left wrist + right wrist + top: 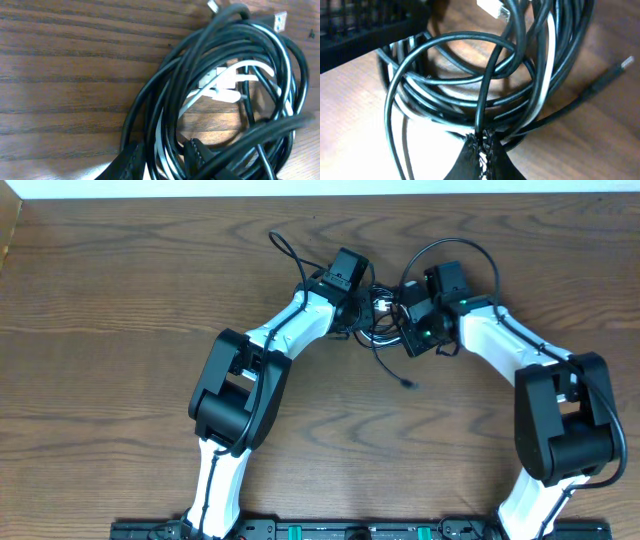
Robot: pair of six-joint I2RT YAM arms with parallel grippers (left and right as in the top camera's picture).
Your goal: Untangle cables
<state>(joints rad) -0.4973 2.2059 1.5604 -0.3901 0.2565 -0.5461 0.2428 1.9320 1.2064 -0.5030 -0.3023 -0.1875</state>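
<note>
Overhead, the cable bundle (pixel 382 318) is lying in the middle of the table (pixel 120 330), closer to the far edge than to the robot's side, with both arms meeting over it. The left gripper (pixel 165 161) is clamping several strands of the coil between its fingers, black cables (pixel 240 35) and the white cable (pixel 235 80) together. The right gripper (pixel 480 155) is pinching shut on a strand or two at the coil's opposite side; which cable it has, I cannot tell.

To my eye the step in hand is drawing the coil apart. I think it is going to go best if the left holds its side low and the right draws away slowly and level, so loops slide instead of cinching. The white cable is threading through the black loops, so watching it is wise. A loose tail (pixel 410 383) is trailing toward the robot and looks free to follow.

For room, bare wood is stretching wide to both sides and in front. The far edge is sitting near, so pulling sideways or toward the robot looks safer. The right arm's own wire (pixel 450 248) is looping just above the bundle and could snag
</note>
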